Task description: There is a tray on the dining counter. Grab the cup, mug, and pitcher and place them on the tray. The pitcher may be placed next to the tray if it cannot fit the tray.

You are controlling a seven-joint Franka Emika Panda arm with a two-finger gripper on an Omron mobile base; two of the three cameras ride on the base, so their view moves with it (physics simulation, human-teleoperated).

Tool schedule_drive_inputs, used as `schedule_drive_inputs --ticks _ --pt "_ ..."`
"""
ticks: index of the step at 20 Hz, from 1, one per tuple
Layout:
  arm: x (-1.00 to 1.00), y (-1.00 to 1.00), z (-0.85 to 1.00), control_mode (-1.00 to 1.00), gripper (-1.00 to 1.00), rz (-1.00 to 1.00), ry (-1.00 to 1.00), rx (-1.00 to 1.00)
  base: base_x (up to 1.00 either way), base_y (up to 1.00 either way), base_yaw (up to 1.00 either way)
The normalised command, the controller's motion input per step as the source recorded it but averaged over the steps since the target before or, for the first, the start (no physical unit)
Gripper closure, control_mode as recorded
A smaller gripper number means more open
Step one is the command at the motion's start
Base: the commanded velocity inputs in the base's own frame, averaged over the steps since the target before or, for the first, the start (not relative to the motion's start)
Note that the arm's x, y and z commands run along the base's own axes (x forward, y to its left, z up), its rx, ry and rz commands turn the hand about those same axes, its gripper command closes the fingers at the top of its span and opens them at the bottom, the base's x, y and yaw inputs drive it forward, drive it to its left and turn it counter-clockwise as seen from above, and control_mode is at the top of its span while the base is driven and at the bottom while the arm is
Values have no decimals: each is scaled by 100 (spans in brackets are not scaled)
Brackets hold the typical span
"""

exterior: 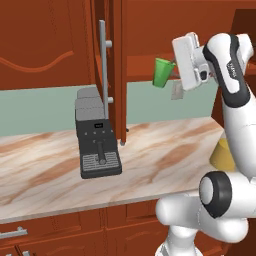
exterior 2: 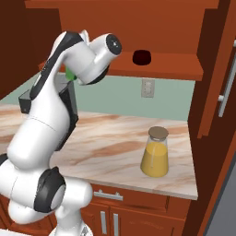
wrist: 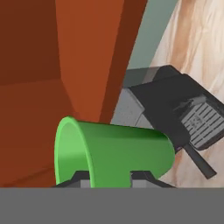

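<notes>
Cup (wrist: pixel 122 151): we've got it pinched by the rim wall in gripper (wrist: pixel 109 175), held aloft; looks light, stiff, prob. slick. Pitcher (exterior 2: pixel 155 153) by worktop's right edge: heavier, sloshy.

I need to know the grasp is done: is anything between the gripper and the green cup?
No. The gripper is shut on the cup, lifted beside the cabinet above the coffee machine.

Green cup (wrist: pixel 118 151) clamped in the hand (wrist: pixel 109 175), coffee machine (wrist: pixel 183 113) on marbled counter (wrist: pixel 197 43) beyond.
</notes>
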Motion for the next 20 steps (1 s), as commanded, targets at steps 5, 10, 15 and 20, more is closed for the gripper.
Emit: schedule_drive_inputs --ticks 5,10,15,20 --pt "-51 -16 -12 -100 100 0 7 0 0 0 0" --pt "-41 -7 -19 -100 100 0 6 -1 0 0 0" --pt "-32 -9 -19 -100 100 1 4 -3 0 0 0" --pt "-28 -23 -15 -100 100 4 0 -6 0 0 0"
